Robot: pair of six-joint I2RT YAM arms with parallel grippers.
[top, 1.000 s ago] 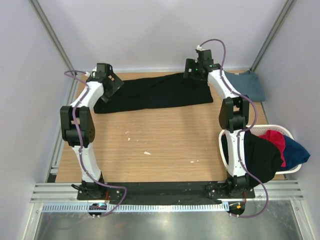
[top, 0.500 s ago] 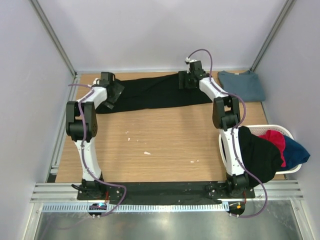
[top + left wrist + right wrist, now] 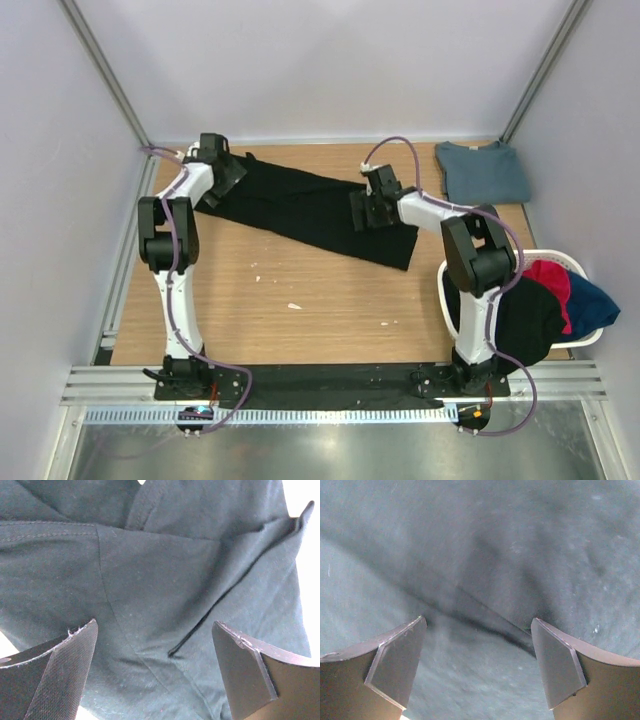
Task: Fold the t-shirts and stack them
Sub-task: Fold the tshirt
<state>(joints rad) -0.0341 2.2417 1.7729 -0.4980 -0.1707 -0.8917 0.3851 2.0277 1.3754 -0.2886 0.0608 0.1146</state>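
A large black t-shirt (image 3: 300,208) lies spread on a slant across the far part of the table, from the far left corner towards the middle right. My left gripper (image 3: 228,178) is open over its far left end; in the left wrist view (image 3: 155,665) black cloth with seams and folds (image 3: 165,580) lies under the spread fingers. My right gripper (image 3: 360,212) is open over the shirt's right part; in the right wrist view (image 3: 477,665) a fold of black cloth (image 3: 485,615) runs between the fingers. A folded slate-blue t-shirt (image 3: 485,172) lies at the far right.
A white basket (image 3: 556,256) at the right edge holds a black shirt (image 3: 520,315), a magenta-red one (image 3: 550,280) and a blue one (image 3: 590,300). The black one hangs over its near rim by the right arm. Grey walls and metal posts enclose the table.
My right gripper has moved towards the near edge, and the black shirt's right end has swung with it, so the shirt now lies slanted. My left gripper stayed at the far left.
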